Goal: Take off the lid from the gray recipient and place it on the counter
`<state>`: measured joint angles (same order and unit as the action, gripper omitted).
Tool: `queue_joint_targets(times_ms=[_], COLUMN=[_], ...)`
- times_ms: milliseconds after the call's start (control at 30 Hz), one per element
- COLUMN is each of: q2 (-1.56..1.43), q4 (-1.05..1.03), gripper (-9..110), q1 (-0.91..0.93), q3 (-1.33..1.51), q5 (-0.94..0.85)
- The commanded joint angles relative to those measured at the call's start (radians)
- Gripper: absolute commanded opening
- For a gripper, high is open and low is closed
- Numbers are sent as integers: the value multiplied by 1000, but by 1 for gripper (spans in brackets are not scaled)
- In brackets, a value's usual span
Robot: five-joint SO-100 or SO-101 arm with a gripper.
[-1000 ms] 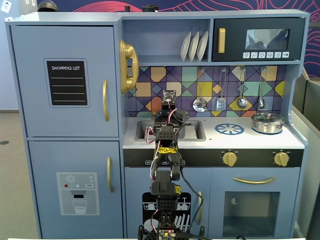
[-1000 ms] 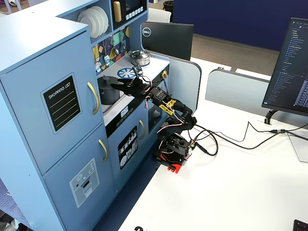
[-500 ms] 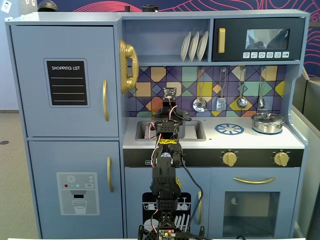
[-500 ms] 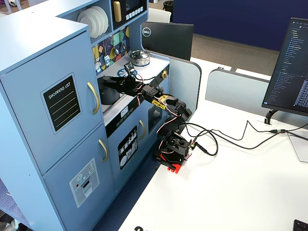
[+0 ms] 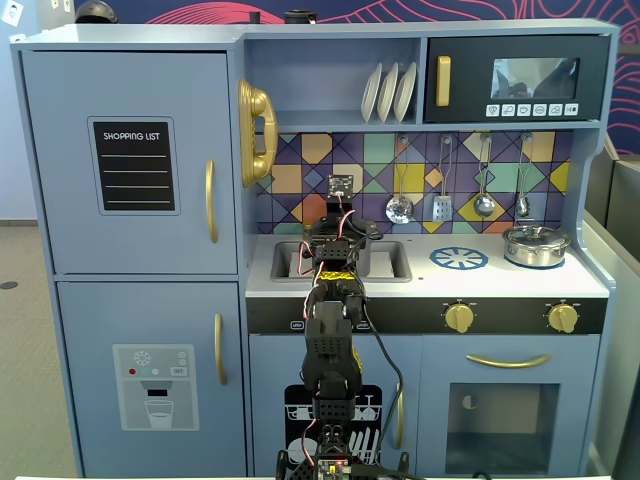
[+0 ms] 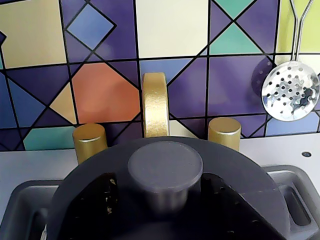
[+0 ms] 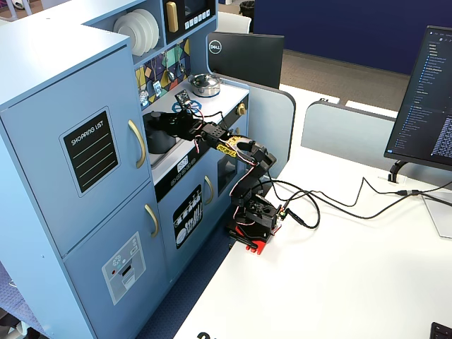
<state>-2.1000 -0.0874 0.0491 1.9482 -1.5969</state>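
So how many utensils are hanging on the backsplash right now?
4, in a row above the counter in a fixed view: a skimmer, a slotted turner, a ladle, and one more at far right. The arm could hide others.

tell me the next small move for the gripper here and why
Probably close the fingers on the knob of the lid. In the wrist view the knob sits centred with a dark finger on either side, and the lid looks still seated on the gray recipient in the sink. Whether the fingers already touch the knob is unclear, so the gripper should squeeze gently before lifting.
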Motion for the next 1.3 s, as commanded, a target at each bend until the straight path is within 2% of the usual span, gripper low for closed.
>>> queue_joint_targets(times_ms=[0,133,233,667,1267], q2=[6,23,31,35,-28], q4=[41,60,81,175,187], gripper=[10,8,0,0,0], q1=[-15,-20,-28,5,397], q3=[-80,-84,-86,-184,-135], q5=[-5,-6,-29,-40,-21])
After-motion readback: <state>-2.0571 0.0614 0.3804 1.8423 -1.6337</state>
